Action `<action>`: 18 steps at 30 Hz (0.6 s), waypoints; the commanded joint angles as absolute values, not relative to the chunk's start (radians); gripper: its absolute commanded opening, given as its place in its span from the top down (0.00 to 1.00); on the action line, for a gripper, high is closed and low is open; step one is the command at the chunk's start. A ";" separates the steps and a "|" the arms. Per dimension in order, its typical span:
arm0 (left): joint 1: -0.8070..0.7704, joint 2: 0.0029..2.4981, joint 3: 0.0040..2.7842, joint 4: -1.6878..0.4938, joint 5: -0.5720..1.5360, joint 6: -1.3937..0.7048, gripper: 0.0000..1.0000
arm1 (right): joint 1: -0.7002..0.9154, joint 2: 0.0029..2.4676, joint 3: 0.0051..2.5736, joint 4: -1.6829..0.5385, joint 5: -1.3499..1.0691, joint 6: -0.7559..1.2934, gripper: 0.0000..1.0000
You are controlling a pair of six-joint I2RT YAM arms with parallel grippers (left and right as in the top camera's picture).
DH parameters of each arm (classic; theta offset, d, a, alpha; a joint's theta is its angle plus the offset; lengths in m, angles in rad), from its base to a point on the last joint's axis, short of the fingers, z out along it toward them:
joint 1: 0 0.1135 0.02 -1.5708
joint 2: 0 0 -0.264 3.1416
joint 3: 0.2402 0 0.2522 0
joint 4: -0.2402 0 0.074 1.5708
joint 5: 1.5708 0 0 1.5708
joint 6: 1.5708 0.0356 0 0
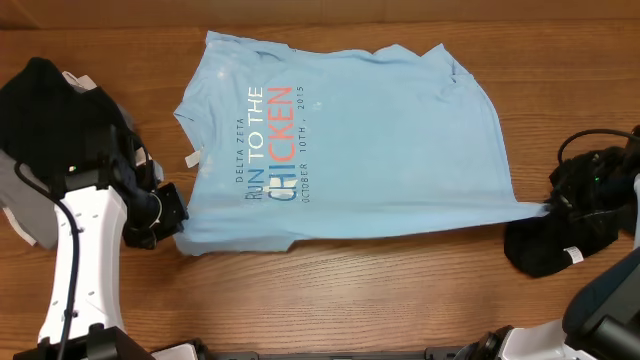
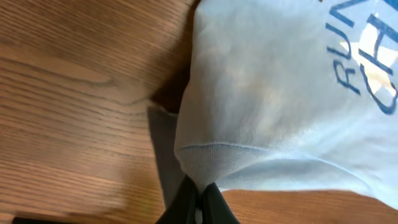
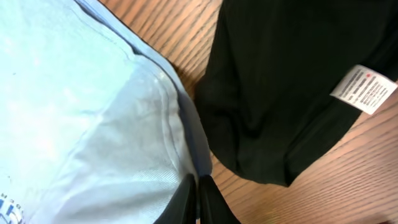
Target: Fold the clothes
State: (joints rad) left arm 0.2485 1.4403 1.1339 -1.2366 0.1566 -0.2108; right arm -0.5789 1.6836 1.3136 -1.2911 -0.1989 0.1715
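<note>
A light blue T-shirt (image 1: 350,140) with "RUN TO THE CHICKEN" print lies spread across the wooden table, collar to the left. My left gripper (image 1: 172,215) is shut on the shirt's near left corner (image 2: 205,165), with cloth pinched between its black fingers (image 2: 199,202). My right gripper (image 1: 552,207) is shut on the near right corner, and the hem (image 3: 180,124) runs into its fingers (image 3: 198,202). The near edge of the shirt is stretched between the two grippers.
A black garment (image 1: 555,240) with a white label (image 3: 364,87) lies crumpled at the right, beside the right gripper. Another dark garment (image 1: 60,110) is piled at the far left. A small white tag (image 1: 193,158) sticks out at the shirt's left edge.
</note>
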 commanded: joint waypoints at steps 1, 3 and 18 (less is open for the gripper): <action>0.249 1.426 1.128 -1.274 0.149 -0.224 0.96 | -0.576 1.668 1.299 -1.288 -0.201 0.179 0.96; 0.249 1.422 1.127 -1.283 0.150 -0.226 0.96 | -0.573 1.667 1.297 -1.283 -0.221 0.173 0.96; 0.248 1.432 1.127 -0.988 0.260 -0.364 0.96 | -0.381 1.669 1.297 -0.881 -0.196 0.187 0.96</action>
State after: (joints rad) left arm 0.2485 1.4399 1.1297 -1.0271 0.2455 -0.3176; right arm -0.3897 1.6836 1.2976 -0.9150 -0.2104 0.1795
